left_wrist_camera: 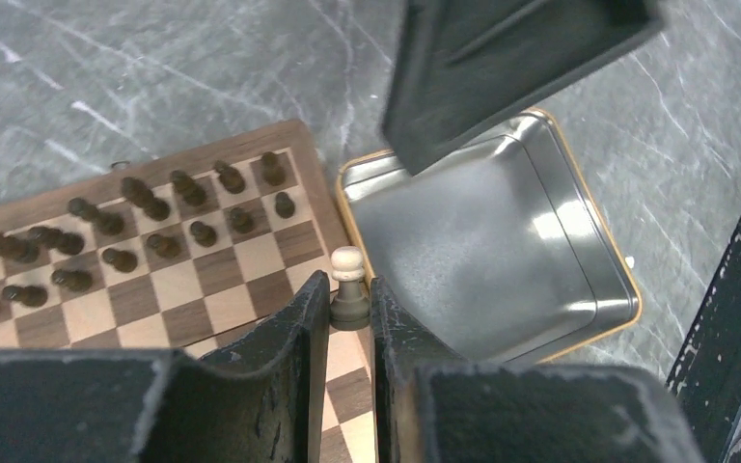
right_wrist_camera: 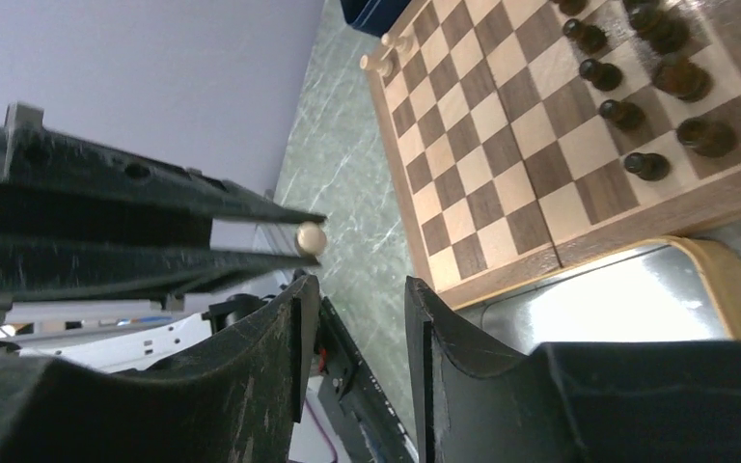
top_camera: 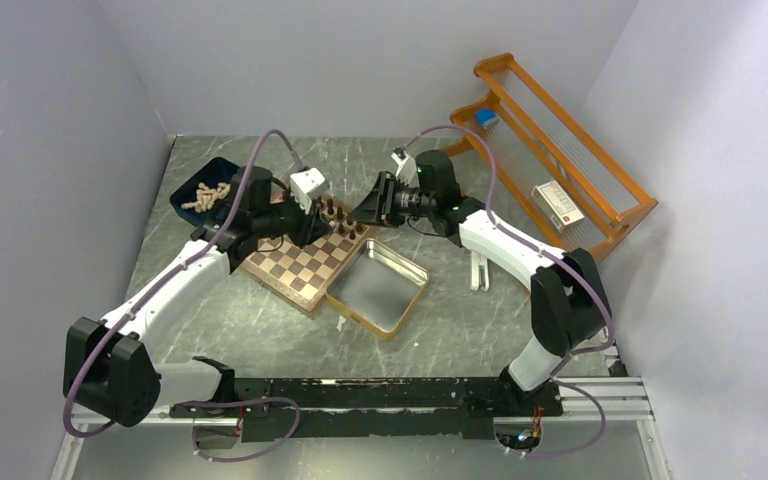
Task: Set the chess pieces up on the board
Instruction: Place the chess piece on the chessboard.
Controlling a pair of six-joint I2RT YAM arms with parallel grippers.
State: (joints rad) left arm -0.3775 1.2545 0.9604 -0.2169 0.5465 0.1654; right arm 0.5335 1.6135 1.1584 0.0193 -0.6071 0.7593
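Observation:
The board (top_camera: 300, 270) lies at mid-table with dark chess pieces (top_camera: 335, 215) in rows along its far side. My left gripper (left_wrist_camera: 349, 289) is shut on a pale pawn (left_wrist_camera: 347, 260), held above the board's edge (left_wrist_camera: 183, 285) beside the tin. My right gripper (right_wrist_camera: 359, 285) hovers just right of it, jaws apart with nothing between them. In the right wrist view the pawn's head (right_wrist_camera: 311, 238) shows at the tip of the left fingers, with two pale pieces (right_wrist_camera: 386, 53) standing at the board's far corner. More pale pieces (top_camera: 207, 195) lie in the navy tray.
An empty silver, gold-rimmed tin (top_camera: 378, 285) sits against the board's right side. The navy tray (top_camera: 192, 178) is at the far left. An orange wooden rack (top_camera: 560, 150) holding a small box stands at the far right. A small white object (top_camera: 477, 270) lies under the right arm.

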